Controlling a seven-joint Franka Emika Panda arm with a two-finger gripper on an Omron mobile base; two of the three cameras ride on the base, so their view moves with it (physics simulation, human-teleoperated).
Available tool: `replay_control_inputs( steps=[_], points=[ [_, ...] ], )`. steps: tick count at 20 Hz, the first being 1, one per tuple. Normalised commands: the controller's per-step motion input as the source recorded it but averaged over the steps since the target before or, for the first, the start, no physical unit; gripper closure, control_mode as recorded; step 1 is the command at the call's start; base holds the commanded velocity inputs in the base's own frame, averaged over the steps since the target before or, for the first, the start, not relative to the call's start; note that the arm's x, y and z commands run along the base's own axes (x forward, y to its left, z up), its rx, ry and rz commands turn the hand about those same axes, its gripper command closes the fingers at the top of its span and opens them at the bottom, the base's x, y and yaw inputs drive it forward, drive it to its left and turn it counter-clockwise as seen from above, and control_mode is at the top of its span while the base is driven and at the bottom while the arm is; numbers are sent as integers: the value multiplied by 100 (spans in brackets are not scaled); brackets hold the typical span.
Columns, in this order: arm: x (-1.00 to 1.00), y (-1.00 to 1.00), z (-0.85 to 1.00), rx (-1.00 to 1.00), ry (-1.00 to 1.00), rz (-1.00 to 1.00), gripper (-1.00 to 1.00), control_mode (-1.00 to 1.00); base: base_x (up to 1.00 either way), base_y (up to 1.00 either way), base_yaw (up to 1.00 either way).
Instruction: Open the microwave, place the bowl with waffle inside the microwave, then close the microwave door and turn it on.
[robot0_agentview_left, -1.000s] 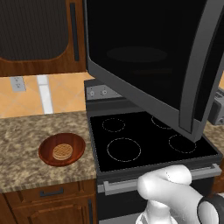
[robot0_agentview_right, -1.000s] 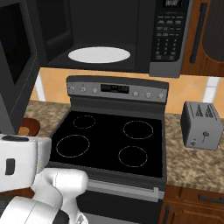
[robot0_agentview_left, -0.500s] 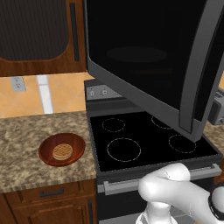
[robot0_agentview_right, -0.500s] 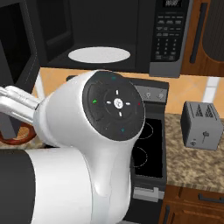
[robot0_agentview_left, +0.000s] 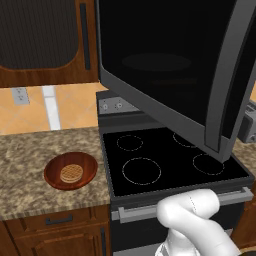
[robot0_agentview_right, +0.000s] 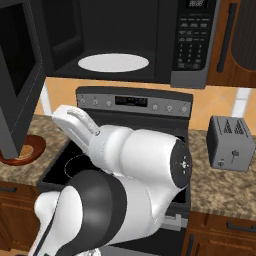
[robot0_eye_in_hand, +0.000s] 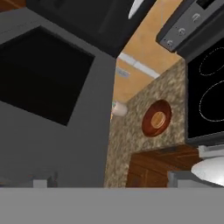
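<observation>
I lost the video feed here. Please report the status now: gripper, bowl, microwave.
Gripper state cannot be told. Bowl with waffle sits on counter, left of stove. Microwave door open, hanging over stove; turntable bare.

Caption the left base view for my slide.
Microwave door swung open above the stove; bowl with waffle waits on the counter.

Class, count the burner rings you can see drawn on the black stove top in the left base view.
4: front left, back left, front right, and back right, partly hidden behind the open microwave door.
</observation>
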Motion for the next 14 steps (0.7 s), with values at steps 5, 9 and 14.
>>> replay_control_inputs(
  steps=[5, 9, 14],
  points=[
    [60, 24, -4, 13, 13, 4, -100, -100, 0, 0, 0],
    [68, 47, 0, 3, 30, 12, -100, -100, 0, 0, 0],
    [34, 54, 0, 11, 9, 25, -100, -100, 0, 0, 0]
  ],
)
